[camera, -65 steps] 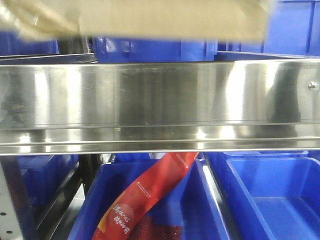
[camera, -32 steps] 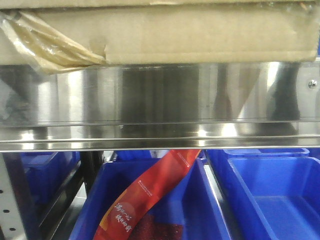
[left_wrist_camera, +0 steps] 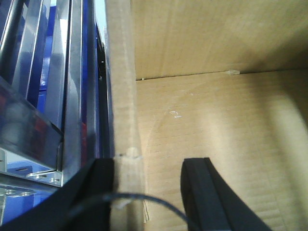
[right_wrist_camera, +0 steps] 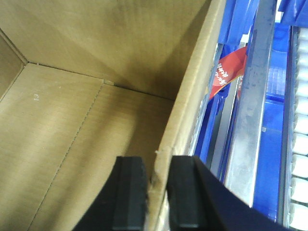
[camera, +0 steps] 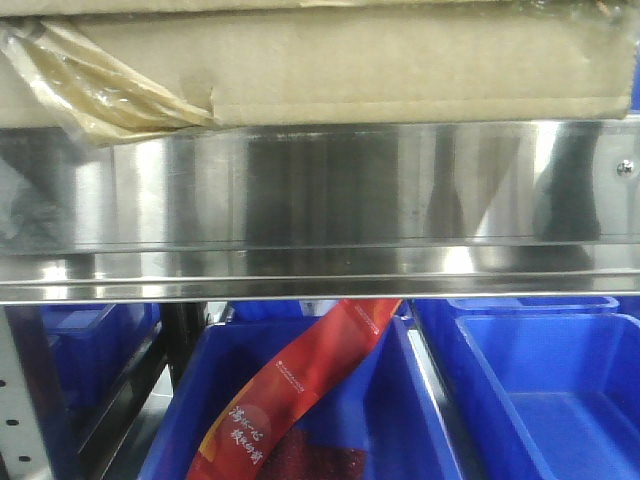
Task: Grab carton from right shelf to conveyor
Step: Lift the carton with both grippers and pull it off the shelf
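Compared with a second ago, the carton (camera: 400, 65) is seen at about the same height, steady across the frame's top above the shelf (camera: 320, 200) rail. One wall is pinched narrowly by the right pincer (right_wrist_camera: 158, 192). The opposite wall is straddled by the left pincer (left_wrist_camera: 147, 192), its grip unclear. Carry-off is judged near.

Carton (camera: 400, 70) matt corrugated cardboard; shelf (camera: 320, 200) glossy polished steel.
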